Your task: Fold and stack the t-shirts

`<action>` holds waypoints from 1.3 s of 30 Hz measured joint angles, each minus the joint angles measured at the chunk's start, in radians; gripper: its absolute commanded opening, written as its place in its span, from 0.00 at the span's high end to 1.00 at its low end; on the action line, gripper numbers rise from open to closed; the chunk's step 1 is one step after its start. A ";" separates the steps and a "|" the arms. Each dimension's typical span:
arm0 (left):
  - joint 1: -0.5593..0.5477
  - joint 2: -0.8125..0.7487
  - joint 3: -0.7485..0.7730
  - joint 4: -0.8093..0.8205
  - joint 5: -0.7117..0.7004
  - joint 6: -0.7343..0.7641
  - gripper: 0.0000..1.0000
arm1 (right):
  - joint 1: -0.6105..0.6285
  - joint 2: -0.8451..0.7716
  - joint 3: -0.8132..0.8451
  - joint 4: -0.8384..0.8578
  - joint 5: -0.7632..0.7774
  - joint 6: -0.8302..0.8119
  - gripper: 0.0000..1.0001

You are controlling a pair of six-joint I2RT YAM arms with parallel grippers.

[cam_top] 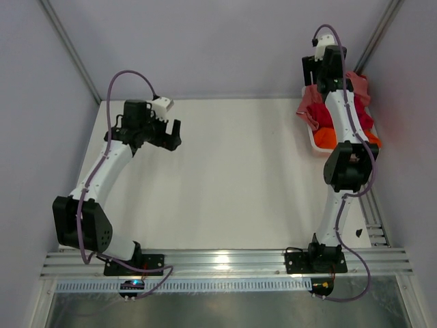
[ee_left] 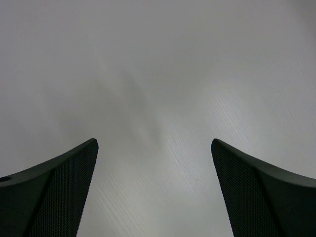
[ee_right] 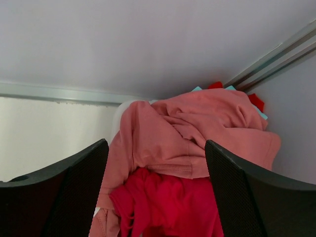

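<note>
Left arm (cam_top: 102,171): the shoulder link lay low and swung out to the left of its base. The forearm rose forward and to the right. The left gripper (cam_top: 167,134) sat at mid-depth on the left side, pointing right, jaws apart. The left wrist view showed both dark fingers (ee_left: 59,192) spread wide toward the frame edges.

Right arm (cam_top: 341,116): the lower link stood nearly upright from its base to the black elbow (cam_top: 350,166). The forearm stretched far forward on the right side. The top view hid the fingertips under the wrist. In the right wrist view the right gripper (ee_right: 155,143) had its jaws wide apart.
</note>
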State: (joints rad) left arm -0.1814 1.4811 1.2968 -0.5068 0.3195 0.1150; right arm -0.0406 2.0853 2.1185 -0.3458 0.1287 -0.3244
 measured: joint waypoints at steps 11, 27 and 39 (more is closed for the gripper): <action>0.000 -0.040 -0.076 -0.038 -0.047 0.026 0.01 | -0.059 0.188 0.089 -0.036 0.010 -0.005 0.24; 0.000 0.018 -0.076 -0.042 -0.059 0.024 0.03 | -0.081 0.323 0.104 0.037 0.040 -0.020 0.97; 0.000 0.042 -0.076 -0.045 -0.057 0.021 0.05 | -0.079 0.128 0.033 0.068 0.045 -0.118 0.97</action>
State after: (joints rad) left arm -0.1814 1.5234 1.2209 -0.5522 0.2623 0.1356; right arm -0.1200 2.2131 2.1517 -0.2779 0.1741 -0.4423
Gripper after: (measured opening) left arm 0.956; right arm 0.066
